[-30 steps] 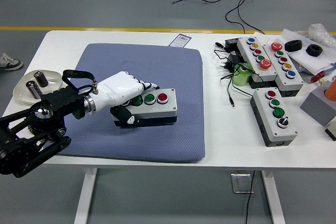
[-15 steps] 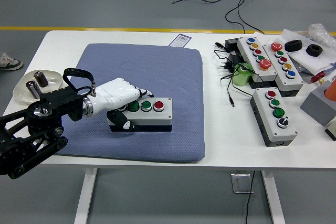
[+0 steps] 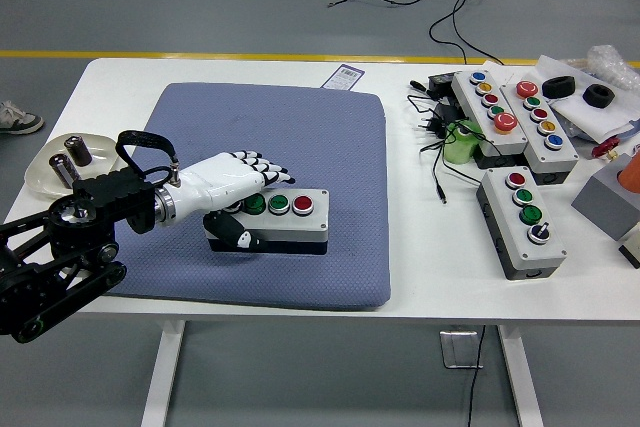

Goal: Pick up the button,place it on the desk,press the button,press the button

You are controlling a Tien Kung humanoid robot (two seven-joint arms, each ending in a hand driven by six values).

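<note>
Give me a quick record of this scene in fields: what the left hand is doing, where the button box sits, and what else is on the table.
left hand: resting over the left end of the button box, fingers extended over its top, thumb at its front side
right hand: not in view
button box: flat on the blue mat, two green buttons and one red showing
blue mat: on the white table
other button boxes: three, at the table's right
dish: at the left edge

Blue mat bare toward the table's far edge, button box near its front edge, cables and control boxes crowding the right end, dish at the left edge.
</note>
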